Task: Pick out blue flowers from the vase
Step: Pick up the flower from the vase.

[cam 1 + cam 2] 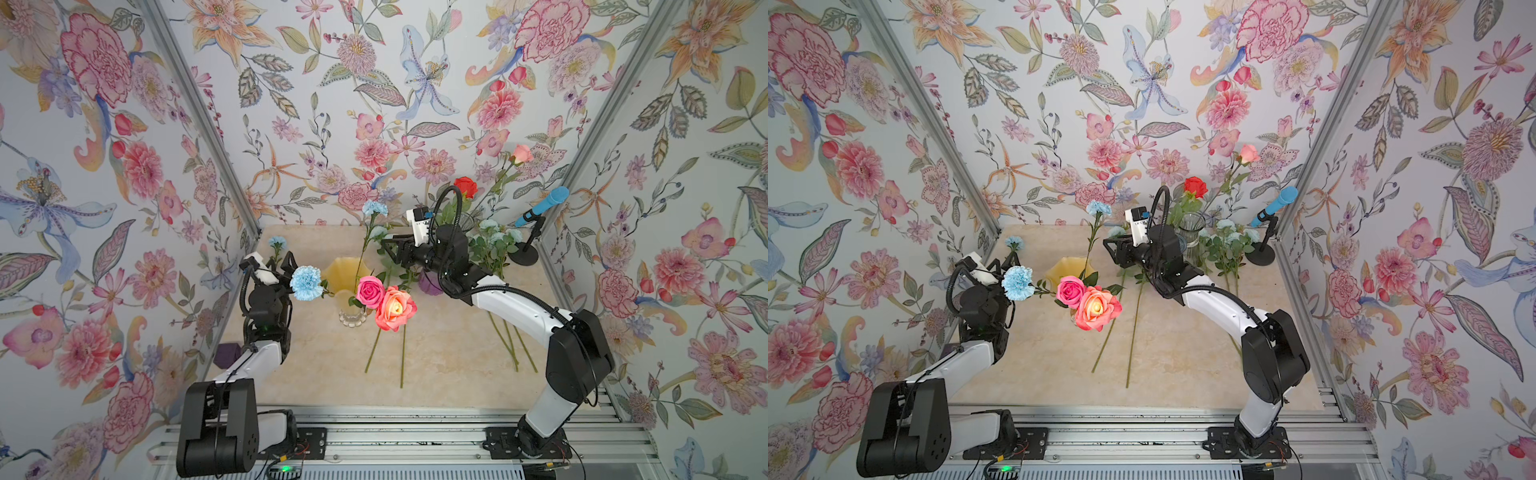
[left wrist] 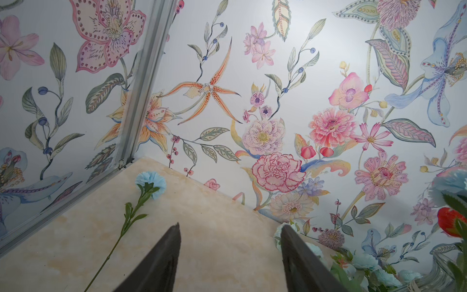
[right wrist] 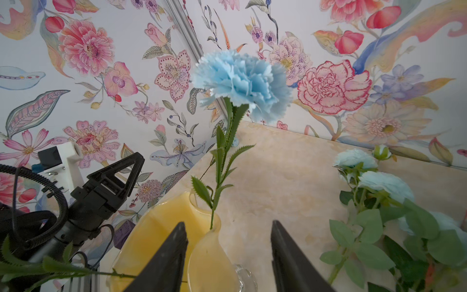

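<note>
The yellow ruffled vase stands mid-table. It holds a tall blue carnation, a second blue carnation leaning left, a pink rose and an orange rose. My right gripper is open beside the tall carnation's stem, and the vase's rim shows between its jaws. My left gripper is open and holds nothing. It hovers over a third blue carnation lying near the back left corner. Aqua rose sprays lie behind the right arm.
A clear glass vase at the back right holds a red rose and a pink rose. A blue microphone stands on a black stand. A purple cup and a purple box sit on the table. Green stems lie across it.
</note>
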Robot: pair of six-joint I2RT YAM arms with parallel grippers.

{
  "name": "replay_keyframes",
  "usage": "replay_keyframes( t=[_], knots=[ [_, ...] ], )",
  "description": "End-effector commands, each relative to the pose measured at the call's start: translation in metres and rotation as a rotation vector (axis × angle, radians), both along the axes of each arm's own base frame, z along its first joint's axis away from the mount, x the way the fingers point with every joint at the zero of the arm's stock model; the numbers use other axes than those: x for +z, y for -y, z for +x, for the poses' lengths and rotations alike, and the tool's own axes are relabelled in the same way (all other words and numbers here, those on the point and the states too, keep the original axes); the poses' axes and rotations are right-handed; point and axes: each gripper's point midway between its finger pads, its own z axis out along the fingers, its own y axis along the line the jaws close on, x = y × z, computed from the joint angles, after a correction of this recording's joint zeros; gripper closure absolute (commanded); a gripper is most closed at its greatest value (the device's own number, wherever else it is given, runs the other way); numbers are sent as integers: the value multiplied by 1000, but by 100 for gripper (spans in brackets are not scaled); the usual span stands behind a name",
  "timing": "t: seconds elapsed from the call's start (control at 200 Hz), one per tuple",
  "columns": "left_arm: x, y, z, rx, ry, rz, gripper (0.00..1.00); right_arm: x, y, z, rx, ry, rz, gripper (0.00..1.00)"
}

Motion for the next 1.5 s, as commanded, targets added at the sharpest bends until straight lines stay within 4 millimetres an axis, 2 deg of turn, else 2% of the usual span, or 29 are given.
replay_keyframes(
  t=[0.0,0.15,0.27,0.28,0.31,0.626,0.821,1.051,1.201,1.496],
  knots=[
    [3,-4,-9,-22,28,-31,32,0,-2,14,-20,3,80,46],
    [1,-2,-2,-75,30,-59,31,-13,-27,17,48,-38,85,46],
    [1,3,2,-109,37,-70,31,-22,-34,25,50,-53,62,46],
    [1,4,2,-111,37,-68,31,-23,-44,16,73,-55,59,46],
    [2,4,2,-113,38,-67,31,-25,-49,13,84,-58,52,46],
    [5,11,6,-162,56,-72,31,-38,-73,12,124,-53,-33,49],
    [3,16,8,-190,56,-77,31,-45,-77,14,113,-52,-83,56],
    [5,17,10,-200,61,-77,31,-57,-79,13,102,-50,-182,59],
    [5,20,11,-211,62,-76,31,-54,-82,9,121,-40,-217,63],
    [6,22,12,-217,64,-73,30,-55,-88,7,139,-39,-245,82]
  ],
)
